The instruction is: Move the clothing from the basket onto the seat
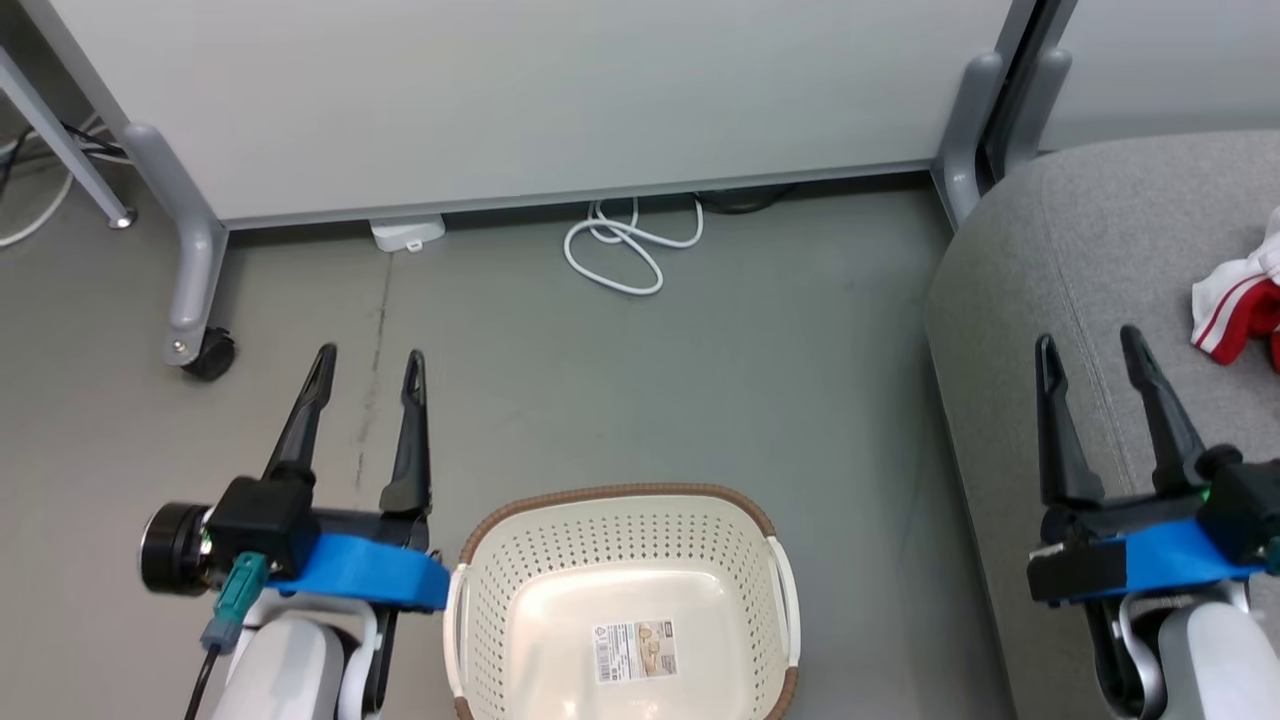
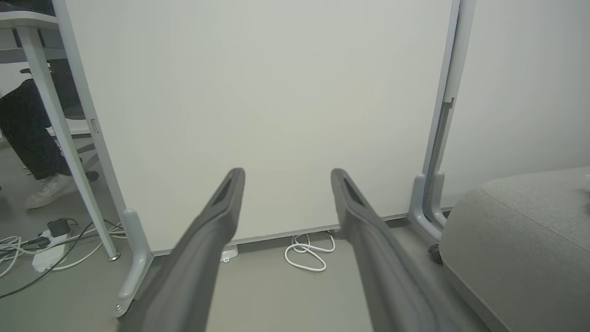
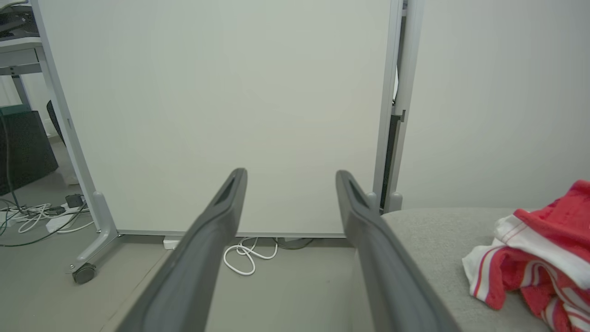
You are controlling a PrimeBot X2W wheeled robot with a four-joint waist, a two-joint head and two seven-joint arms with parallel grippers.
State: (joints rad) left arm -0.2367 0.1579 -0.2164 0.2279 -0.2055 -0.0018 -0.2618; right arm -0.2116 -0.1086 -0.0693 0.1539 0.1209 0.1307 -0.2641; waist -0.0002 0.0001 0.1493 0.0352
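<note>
The right gripper (image 1: 1088,338) has its two dark fingers spread apart and holds nothing. Its fingers lie over the near left part of the seat (image 1: 1060,250). The clothing (image 1: 1235,310) lies on that grey cushion, to the right of the right fingertips and about level with them, clear of both fingers. It is a crumpled heap of red fabric with white striped trim.

The left gripper (image 1: 370,355) is likewise parted and grips nothing, with bare grey floor between and beyond its fingers. The clothing is far off to its right, past the basket (image 1: 620,492) and the seat's rounded edge.

The basket stands on the floor between the two grippers, nearer the left one and lower in the head view than either pair of fingertips. Its cream floor lies bare, with a printed label (image 1: 635,650) stuck on it.

The head view's right edge cuts the clothing off, and the right wrist view's lower right corner does too. Whether the heap is one garment or two cannot be told, and no lettering can be read. The bottom edge of the head view cuts off the basket's near end.
</note>
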